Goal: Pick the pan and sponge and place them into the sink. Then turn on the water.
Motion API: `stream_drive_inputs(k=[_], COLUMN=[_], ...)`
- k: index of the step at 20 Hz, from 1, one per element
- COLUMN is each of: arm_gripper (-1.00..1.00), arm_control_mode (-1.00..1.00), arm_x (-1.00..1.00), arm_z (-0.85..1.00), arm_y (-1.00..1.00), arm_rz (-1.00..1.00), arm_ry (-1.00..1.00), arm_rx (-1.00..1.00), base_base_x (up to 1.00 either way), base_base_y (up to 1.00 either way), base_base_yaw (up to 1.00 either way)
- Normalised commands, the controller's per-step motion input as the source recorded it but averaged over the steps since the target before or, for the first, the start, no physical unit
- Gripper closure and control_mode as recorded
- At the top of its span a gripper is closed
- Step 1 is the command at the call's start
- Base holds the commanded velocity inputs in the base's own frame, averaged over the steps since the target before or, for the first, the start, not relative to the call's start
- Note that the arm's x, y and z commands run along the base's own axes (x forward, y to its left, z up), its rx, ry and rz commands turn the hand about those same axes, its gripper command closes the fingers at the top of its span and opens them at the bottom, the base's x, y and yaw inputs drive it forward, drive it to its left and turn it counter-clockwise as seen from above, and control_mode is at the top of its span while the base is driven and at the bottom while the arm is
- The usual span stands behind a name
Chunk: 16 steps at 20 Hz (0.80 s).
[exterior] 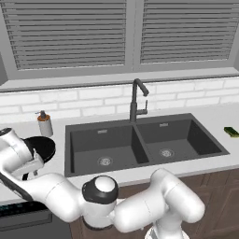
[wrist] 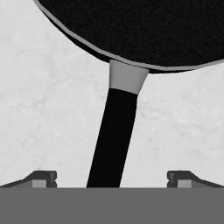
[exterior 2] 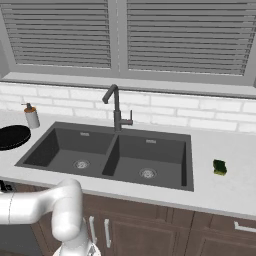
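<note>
— What is seen on the left of the counter [exterior 2: 220,192]?
— The pan [exterior 2: 13,136] is set there, beside a soap bottle [exterior 2: 31,116]. In the hand view its handle [wrist: 113,140] is framed between the fingertips [wrist: 41,178] of the gripper [wrist: 111,179], which are held wide apart with nothing clamped.
— What is held in the sink [exterior 2: 187,165]?
— Only a drain [exterior 2: 81,163] is seen in each basin, under the faucet [exterior 2: 115,106].
— And on the right?
— The sponge [exterior 2: 219,167] is laid on the counter, just beside the sink.
</note>
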Motion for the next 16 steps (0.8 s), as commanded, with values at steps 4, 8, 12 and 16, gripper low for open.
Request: stream_drive_inputs(k=[4, 8, 12, 16], arm_gripper=[-1.0, -1.0, -1.0, -1.0], arm_control_mode=[-1.0, -1.0, -1.0, -1.0], arm_x=[0.33, 0.16, 0.0, 0.0], arm_z=[0.0, -0.03, -0.27, -0.36], arm_y=[0.24, 0.06, 0.0, 0.0], arm_rz=[0.0, 0.0, 0.0, 0.0], arm_ry=[0.0, 0.0, 0.05, 0.0], arm_rx=[0.0, 0.0, 0.0, 0.0], base_base_x=[0.0, 0.0, 0.0, 0.0], base_base_y=[0.0, 0.0, 0.0, 0.0], base_base_yaw=[0.0, 0.0, 0.0, 0.0])
